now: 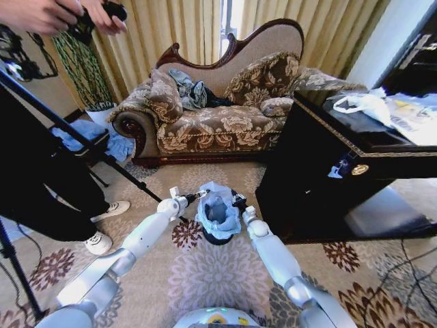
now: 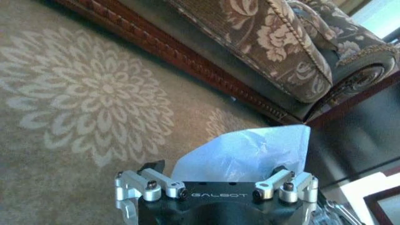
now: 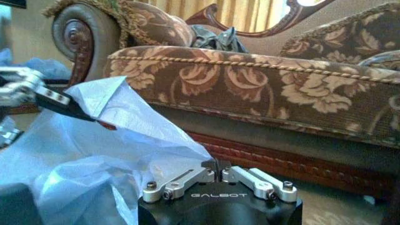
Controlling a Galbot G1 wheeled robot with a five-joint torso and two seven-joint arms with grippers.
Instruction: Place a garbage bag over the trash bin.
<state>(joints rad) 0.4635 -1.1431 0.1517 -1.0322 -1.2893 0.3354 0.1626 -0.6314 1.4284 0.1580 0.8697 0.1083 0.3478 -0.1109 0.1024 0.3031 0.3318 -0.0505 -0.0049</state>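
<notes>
Both arms reach forward over the patterned carpet (image 1: 225, 273) to the trash bin (image 1: 217, 239), which stands on the floor between the floral sofa (image 1: 218, 123) and the dark cabinet (image 1: 341, 178). Only the bin's black lower wall is exposed; the garbage bag (image 1: 218, 208) is draped into and over its mouth, with crumpled pale blue plastic standing up around the rim.

Left gripper (image 1: 203, 195): at the bag's left upper edge. In the right wrist view its dark fingertips (image 3: 84, 114) are open against a raised corner of the bag (image 3: 119, 122), with that corner standing up in a peak. In the left wrist view the bag (image 2: 250, 154) sits directly ahead of the left gripper (image 2: 216, 168).

Right gripper (image 1: 238, 201): at the bag's right upper edge. In the right wrist view, the right gripper (image 3: 216, 165) has its fingers drawn together, with the plastic edge lying against them; whether film is caught between them cannot be confirmed.

Clothing (image 1: 194, 92) lies heaped on the sofa seat
</notes>
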